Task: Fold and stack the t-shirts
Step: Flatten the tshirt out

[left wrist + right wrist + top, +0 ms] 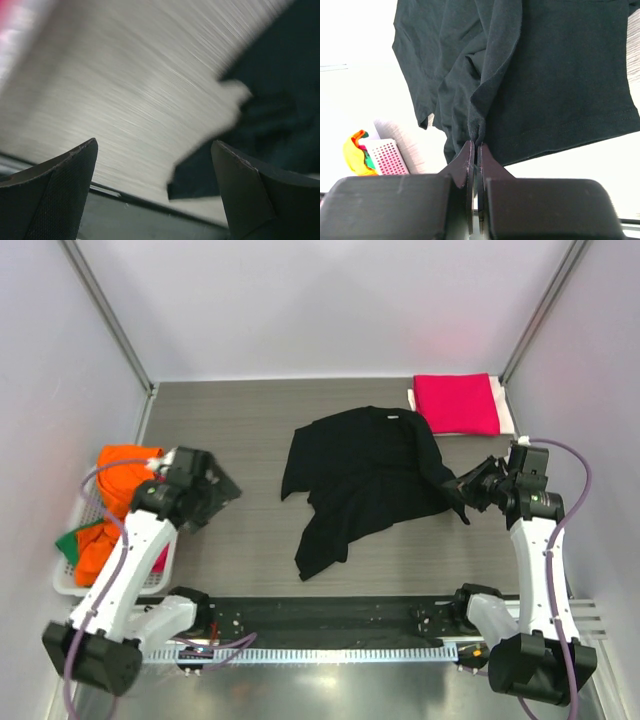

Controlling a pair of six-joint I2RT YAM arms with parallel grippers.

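We find the right tool clenched on the black t-shirt edge, cloth judged limp, best taken at corners; left tool released.

Nothing in my three views carries writing, a number, a brand or a sign that I can read. The only label-like thing I see from above is a small pale tag at the collar of the black t-shirt, and it is too small for me to make out any letters
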